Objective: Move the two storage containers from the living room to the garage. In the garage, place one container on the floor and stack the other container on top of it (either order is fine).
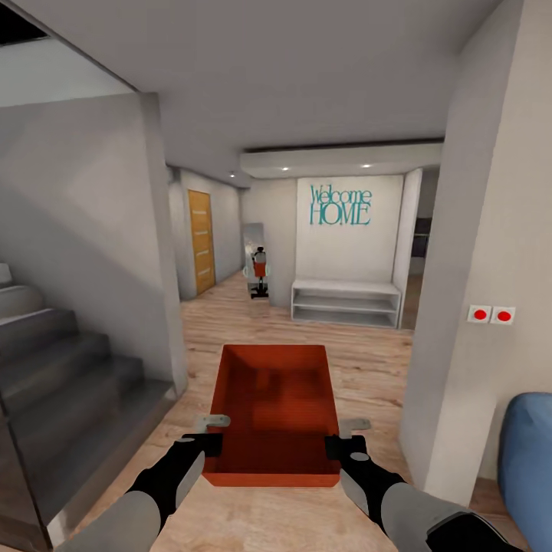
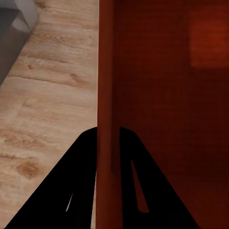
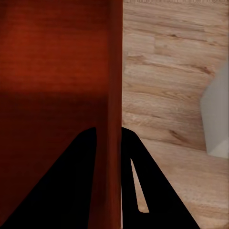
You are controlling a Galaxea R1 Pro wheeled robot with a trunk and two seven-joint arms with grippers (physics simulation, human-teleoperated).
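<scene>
An orange-red open-topped storage container (image 1: 276, 414) hangs in front of me above the light wood plank floor, carried between both arms. My left gripper (image 1: 208, 435) is shut on its left wall (image 2: 107, 95), one finger on each side of the wall. My right gripper (image 1: 345, 437) is shut the same way on the right wall (image 3: 113, 86). The container is empty inside. I am in a hallway with a "Welcome HOME" wall ahead.
Grey stairs (image 1: 61, 368) and a wall corner (image 1: 165, 307) stand close on the left. A white wall with two red buttons (image 1: 491, 313) and a blue sofa (image 1: 525, 452) lie right. Ahead are a white bench shelf (image 1: 345, 303), an orange-brown door (image 1: 201, 241) and a mirror (image 1: 254, 261).
</scene>
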